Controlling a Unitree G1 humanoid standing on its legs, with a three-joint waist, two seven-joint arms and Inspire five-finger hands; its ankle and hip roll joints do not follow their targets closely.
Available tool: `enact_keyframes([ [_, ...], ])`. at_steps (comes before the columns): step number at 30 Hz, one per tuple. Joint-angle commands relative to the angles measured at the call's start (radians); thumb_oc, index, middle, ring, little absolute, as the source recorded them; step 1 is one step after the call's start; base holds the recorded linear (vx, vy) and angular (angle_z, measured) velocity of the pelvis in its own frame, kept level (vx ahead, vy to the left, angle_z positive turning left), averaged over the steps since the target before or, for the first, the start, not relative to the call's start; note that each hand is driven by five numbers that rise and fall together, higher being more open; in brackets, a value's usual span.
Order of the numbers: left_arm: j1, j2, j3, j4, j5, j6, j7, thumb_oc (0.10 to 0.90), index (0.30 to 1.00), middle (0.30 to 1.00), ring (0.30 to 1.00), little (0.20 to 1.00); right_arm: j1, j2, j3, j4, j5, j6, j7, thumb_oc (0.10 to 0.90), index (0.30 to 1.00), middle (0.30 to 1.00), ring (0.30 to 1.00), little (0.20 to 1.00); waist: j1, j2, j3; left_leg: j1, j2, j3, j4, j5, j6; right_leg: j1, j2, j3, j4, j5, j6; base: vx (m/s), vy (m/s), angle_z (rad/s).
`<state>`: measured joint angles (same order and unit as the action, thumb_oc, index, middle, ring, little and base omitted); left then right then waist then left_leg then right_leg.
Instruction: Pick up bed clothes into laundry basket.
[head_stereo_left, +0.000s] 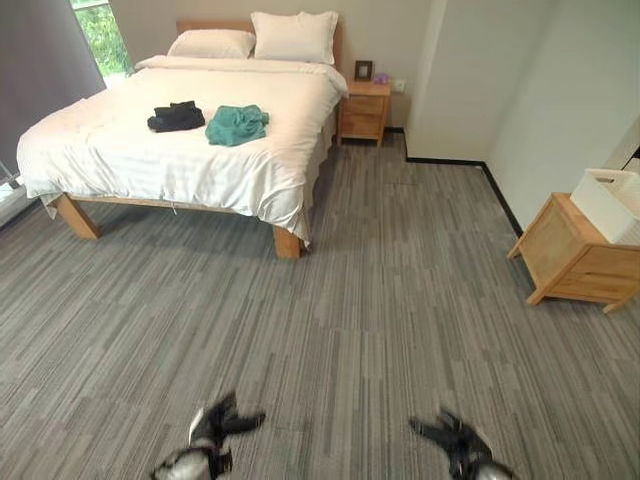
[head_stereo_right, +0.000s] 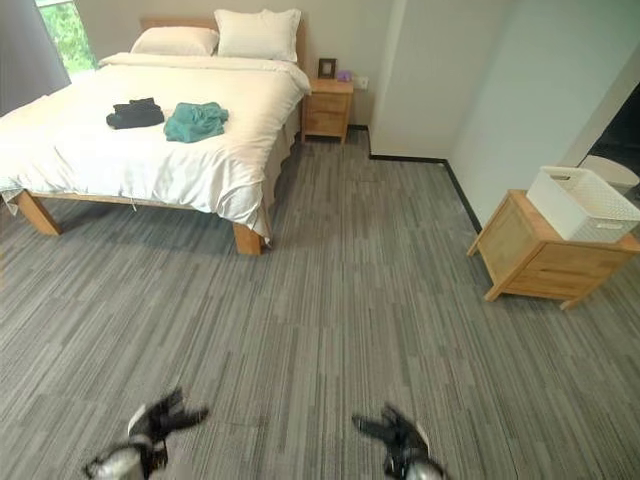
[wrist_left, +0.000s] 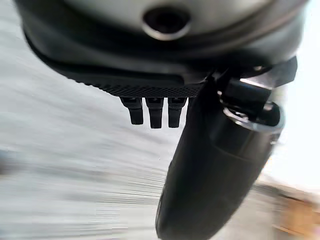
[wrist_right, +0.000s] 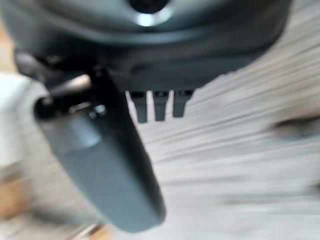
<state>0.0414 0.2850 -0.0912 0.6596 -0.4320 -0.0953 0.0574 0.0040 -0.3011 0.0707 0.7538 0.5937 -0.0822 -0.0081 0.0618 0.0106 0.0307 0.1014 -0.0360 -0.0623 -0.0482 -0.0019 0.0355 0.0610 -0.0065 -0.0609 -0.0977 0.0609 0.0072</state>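
Two garments lie on the white bed (head_stereo_left: 120, 150) at the far left: a black folded one (head_stereo_left: 176, 117) and a teal crumpled one (head_stereo_left: 236, 124) just to its right. A white laundry basket (head_stereo_right: 583, 203) stands on a wooden cabinet (head_stereo_right: 535, 255) at the right. My left hand (head_stereo_left: 215, 432) hangs low over the carpet at the near left, fingers straight and holding nothing. My right hand (head_stereo_left: 455, 440) hangs the same way at the near right, open and far from the bed. In each wrist view the fingers (wrist_left: 152, 111) and the fingers (wrist_right: 159, 106) point straight out over the carpet.
Grey striped carpet runs between me and the bed. Two pillows (head_stereo_left: 292, 37) rest at the headboard. A wooden nightstand (head_stereo_left: 363, 110) with a small picture frame stands beside the bed. A white wall corner (head_stereo_left: 450, 90) juts out at the back right.
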Motion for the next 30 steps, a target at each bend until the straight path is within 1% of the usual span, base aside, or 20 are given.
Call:
enact_keyframes([
  [1, -0.041, 0.072, 0.048, -0.174, 0.047, -0.080, 0.041, 0.800, 0.900, 0.900, 0.900, 0.900, -0.062, -0.048, 0.009, -0.178, -0.097, -0.078, -0.011, 0.800, 0.900, 0.900, 0.900, 0.900, -0.005, -0.042, -0.039, -0.050, -0.011, -0.141, -0.036, 0.029, -0.029, 0.016, -0.073, -0.001, 0.029, -0.057, 0.124, -0.04, 0.006, 0.00],
  [2, -0.034, 0.072, 0.061, -0.221, 0.060, -0.080, 0.049, 0.800, 0.900, 0.900, 0.900, 0.900, -0.055, -0.058, 0.013, -0.217, -0.129, -0.075, -0.009, 0.800, 0.900, 0.900, 0.900, 0.900, -0.002, -0.044, -0.037, -0.051, -0.011, -0.142, -0.036, 0.028, -0.028, 0.016, -0.074, -0.001, 0.028, -0.057, 0.125, -0.04, 0.007, 0.00],
  [3, -0.033, 0.071, 0.062, -0.222, 0.060, -0.079, 0.049, 0.800, 0.900, 0.900, 0.900, 0.900, -0.055, -0.058, 0.013, -0.218, -0.129, -0.074, -0.010, 0.800, 0.900, 0.900, 0.900, 0.900, -0.002, -0.044, -0.038, -0.051, -0.012, -0.142, -0.036, 0.028, -0.028, 0.015, -0.074, -0.001, 0.028, -0.057, 0.125, 0.00, 0.000, 0.00],
  [5, -0.014, 0.065, 0.076, -0.275, 0.085, -0.079, 0.059, 0.800, 0.900, 0.900, 0.900, 0.900, -0.036, -0.064, 0.018, -0.283, -0.165, -0.071, 0.006, 0.800, 0.900, 0.900, 0.900, 0.900, 0.004, -0.048, -0.036, -0.051, -0.013, -0.145, -0.037, 0.028, -0.026, 0.016, -0.076, -0.003, 0.028, -0.057, 0.125, 0.00, 0.000, 0.00],
  [6, -0.001, 0.056, 0.092, -0.317, 0.093, -0.082, 0.071, 0.800, 0.900, 0.900, 0.900, 0.900, -0.026, -0.068, 0.031, -0.336, -0.187, -0.068, 0.029, 0.800, 0.900, 0.900, 0.900, 0.900, 0.009, -0.051, -0.034, -0.052, -0.013, -0.147, -0.037, 0.027, -0.026, 0.017, -0.077, -0.005, 0.028, -0.058, 0.125, 0.00, 0.000, 0.00],
  [9, 0.012, 0.028, 0.108, -0.363, 0.083, -0.092, 0.094, 0.800, 0.900, 0.900, 0.900, 0.900, -0.014, -0.077, 0.047, -0.419, -0.251, -0.070, 0.029, 0.800, 0.900, 0.900, 0.900, 0.900, 0.020, -0.059, -0.028, -0.052, -0.013, -0.149, -0.036, 0.024, -0.025, 0.021, -0.078, -0.007, 0.025, -0.060, 0.124, 0.01, -0.001, 0.00],
  [11, 0.019, 0.023, 0.105, -0.396, 0.077, -0.098, 0.104, 0.800, 0.900, 0.900, 0.900, 0.900, -0.008, -0.067, 0.049, -0.449, -0.259, -0.078, 0.023, 0.800, 0.900, 0.900, 0.900, 0.900, 0.027, -0.066, -0.022, -0.055, -0.013, -0.155, -0.020, 0.017, -0.026, 0.025, -0.076, -0.007, 0.024, -0.063, 0.122, 0.02, -0.005, 0.00],
  [14, 0.031, 0.033, 0.126, -0.435, 0.078, -0.103, 0.119, 0.800, 0.900, 0.900, 0.900, 0.900, -0.024, -0.059, 0.052, -0.498, -0.260, -0.095, 0.022, 0.800, 0.900, 0.900, 0.900, 0.900, 0.050, -0.086, 0.010, -0.103, -0.023, -0.164, 0.083, -0.021, -0.031, 0.019, -0.080, -0.004, 0.030, -0.062, 0.119, 0.00, -0.030, -0.05],
  [15, 0.034, 0.033, 0.131, -0.440, 0.078, -0.105, 0.122, 0.800, 0.900, 0.900, 0.900, 0.900, -0.031, -0.061, 0.056, -0.502, -0.268, -0.100, 0.019, 0.800, 0.900, 0.900, 0.900, 0.900, 0.058, -0.089, 0.018, -0.110, -0.026, -0.163, 0.096, -0.029, -0.028, 0.019, -0.080, -0.006, 0.031, -0.062, 0.118, 0.07, 0.005, -0.08],
  [16, 0.034, 0.039, 0.144, -0.453, 0.078, -0.111, 0.135, 0.800, 0.900, 0.900, 0.900, 0.900, -0.047, -0.058, 0.056, -0.502, -0.270, -0.103, 0.010, 0.800, 0.900, 0.900, 0.900, 0.900, 0.070, -0.088, 0.027, -0.113, -0.031, -0.157, 0.115, -0.053, -0.020, 0.025, -0.085, -0.008, 0.043, -0.073, 0.120, 0.07, 0.018, -0.04],
  [18, 0.035, 0.045, 0.152, -0.465, 0.081, -0.113, 0.139, 0.800, 0.900, 0.900, 0.900, 0.900, -0.056, -0.056, 0.058, -0.496, -0.266, -0.105, 0.008, 0.800, 0.900, 0.900, 0.900, 0.900, 0.077, -0.087, 0.032, -0.120, -0.036, -0.153, 0.131, -0.064, -0.013, 0.016, -0.092, -0.006, 0.074, -0.084, 0.123, 0.04, 0.052, 0.03],
  [20, 0.037, 0.062, 0.167, -0.474, 0.089, -0.114, 0.152, 0.800, 0.900, 0.900, 0.900, 0.900, -0.069, -0.052, 0.067, -0.501, -0.252, -0.104, 0.012, 0.800, 0.900, 0.900, 0.900, 0.900, 0.081, -0.081, 0.040, -0.128, -0.042, -0.147, 0.143, -0.078, 0.003, -0.031, -0.105, -0.002, 0.176, -0.109, 0.131, 0.03, 0.117, 0.01],
  [21, 0.036, 0.070, 0.173, -0.478, 0.089, -0.110, 0.153, 0.800, 0.900, 0.900, 0.900, 0.900, -0.075, -0.050, 0.071, -0.502, -0.252, -0.102, 0.015, 0.800, 0.900, 0.900, 0.900, 0.900, 0.082, -0.077, 0.048, -0.128, -0.046, -0.147, 0.148, -0.085, 0.014, -0.072, -0.110, 0.004, 0.264, -0.115, 0.145, 0.01, 0.159, -0.07],
  [22, 0.036, 0.079, 0.174, -0.480, 0.092, -0.104, 0.149, 0.800, 0.900, 0.900, 0.900, 0.900, -0.079, -0.050, 0.076, -0.509, -0.257, -0.099, 0.016, 0.800, 0.900, 0.900, 0.900, 0.900, 0.082, -0.072, 0.057, -0.128, -0.049, -0.146, 0.156, -0.090, 0.023, -0.125, -0.117, 0.012, 0.369, -0.088, 0.155, 0.00, 0.177, -0.16],
  [24, 0.036, 0.097, 0.172, -0.492, 0.104, -0.092, 0.137, 0.800, 0.900, 0.900, 0.900, 0.900, -0.082, -0.040, 0.084, -0.526, -0.269, -0.094, 0.018, 0.800, 0.900, 0.900, 0.900, 0.900, 0.072, -0.064, 0.084, -0.111, -0.058, -0.149, 0.170, -0.106, 0.043, -0.233, -0.132, 0.034, 0.577, 0.039, 0.161, 0.06, 0.184, -0.24],
  [25, 0.034, 0.106, 0.171, -0.503, 0.104, -0.088, 0.130, 0.800, 0.900, 0.900, 0.900, 0.900, -0.083, -0.037, 0.086, -0.536, -0.273, -0.094, 0.017, 0.800, 0.900, 0.900, 0.900, 0.900, 0.060, -0.053, 0.099, -0.101, -0.053, -0.156, 0.178, -0.113, 0.049, -0.274, -0.120, 0.042, 0.667, 0.061, 0.157, 0.17, 0.138, -0.13],
  [26, 0.031, 0.111, 0.165, -0.509, 0.103, -0.086, 0.125, 0.800, 0.900, 0.900, 0.900, 0.900, -0.084, -0.032, 0.086, -0.538, -0.274, -0.095, 0.012, 0.800, 0.900, 0.900, 0.900, 0.900, 0.054, -0.045, 0.110, -0.092, -0.042, -0.170, 0.182, -0.116, 0.049, -0.318, -0.102, 0.043, 0.718, 0.047, 0.155, 0.26, 0.080, -0.02],
  [27, 0.034, 0.116, 0.168, -0.512, 0.110, -0.085, 0.119, 0.800, 0.900, 0.900, 0.900, 0.900, -0.085, -0.025, 0.080, -0.544, -0.278, -0.092, 0.012, 0.800, 0.900, 0.900, 0.900, 0.900, 0.048, -0.039, 0.115, -0.074, -0.029, -0.176, 0.180, -0.122, 0.046, -0.360, -0.117, 0.020, 0.717, 0.030, 0.151, 0.35, 0.013, 0.02],
  [28, 0.034, 0.120, 0.173, -0.517, 0.117, -0.084, 0.119, 0.800, 0.900, 0.900, 0.900, 0.900, -0.082, -0.024, 0.074, -0.561, -0.278, -0.091, 0.016, 0.800, 0.900, 0.900, 0.900, 0.900, 0.039, -0.044, 0.112, -0.052, -0.019, -0.178, 0.172, -0.127, 0.040, -0.388, -0.131, 0.001, 0.665, 0.018, 0.149, 0.46, -0.038, 0.04],
  [30, 0.043, 0.113, 0.187, -0.531, 0.107, -0.088, 0.122, 0.800, 0.900, 0.900, 0.900, 0.900, -0.065, -0.028, 0.061, -0.571, -0.272, -0.088, 0.020, 0.800, 0.900, 0.900, 0.900, 0.900, 0.005, -0.055, 0.100, 0.031, 0.015, -0.205, 0.133, -0.150, 0.017, -0.420, -0.138, -0.041, 0.510, -0.002, 0.151, 0.59, -0.141, 0.08],
])
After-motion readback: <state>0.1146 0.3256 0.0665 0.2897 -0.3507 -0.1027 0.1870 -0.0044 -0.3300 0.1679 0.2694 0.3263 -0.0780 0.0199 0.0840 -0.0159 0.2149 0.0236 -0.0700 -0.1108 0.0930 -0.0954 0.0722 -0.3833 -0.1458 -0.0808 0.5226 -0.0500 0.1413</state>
